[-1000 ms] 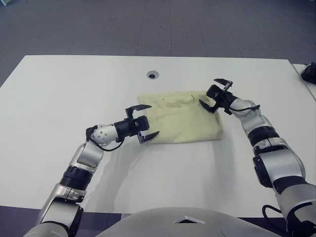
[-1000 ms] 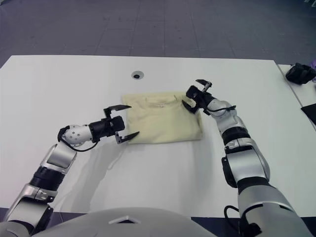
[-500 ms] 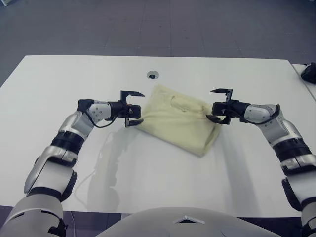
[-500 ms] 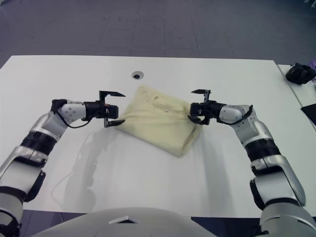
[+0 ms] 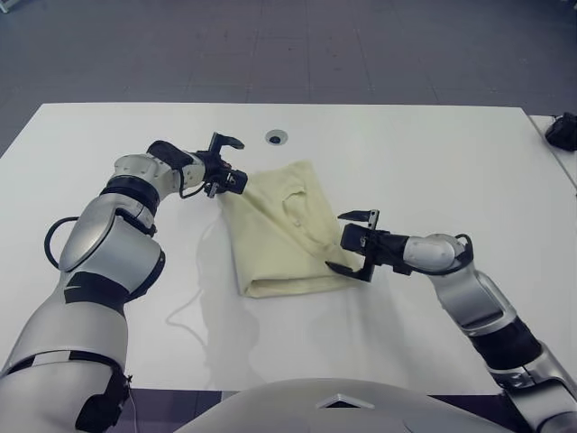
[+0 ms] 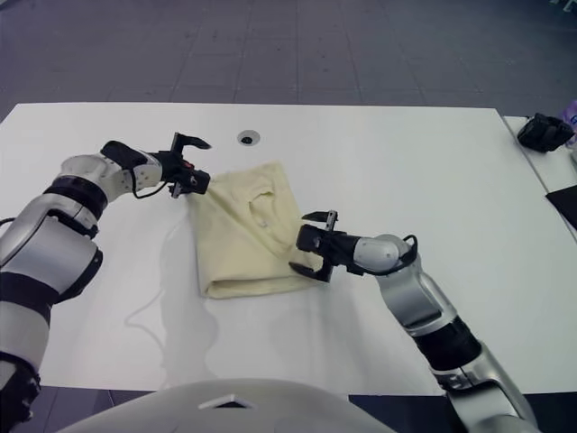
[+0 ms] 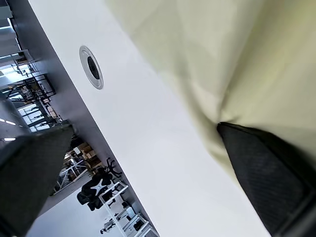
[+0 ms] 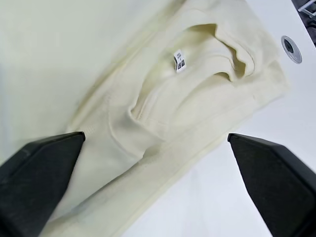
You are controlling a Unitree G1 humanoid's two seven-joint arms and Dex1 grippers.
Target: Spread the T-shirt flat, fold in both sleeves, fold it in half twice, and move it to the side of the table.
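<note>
Folded pale-yellow cloth T-shirt point(image 5: 275, 244) lies skewed at centre of the white desk point(image 5: 433, 153). My left jaws, open, touch its far corner; my right jaws gape empty at its right edge. Dragging may undo folds.

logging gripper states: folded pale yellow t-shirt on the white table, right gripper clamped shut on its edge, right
No: the right gripper is open, not clamped shut. The right wrist view shows its fingers spread wide apart over the T-shirt, which does lie folded on the white table.
</note>
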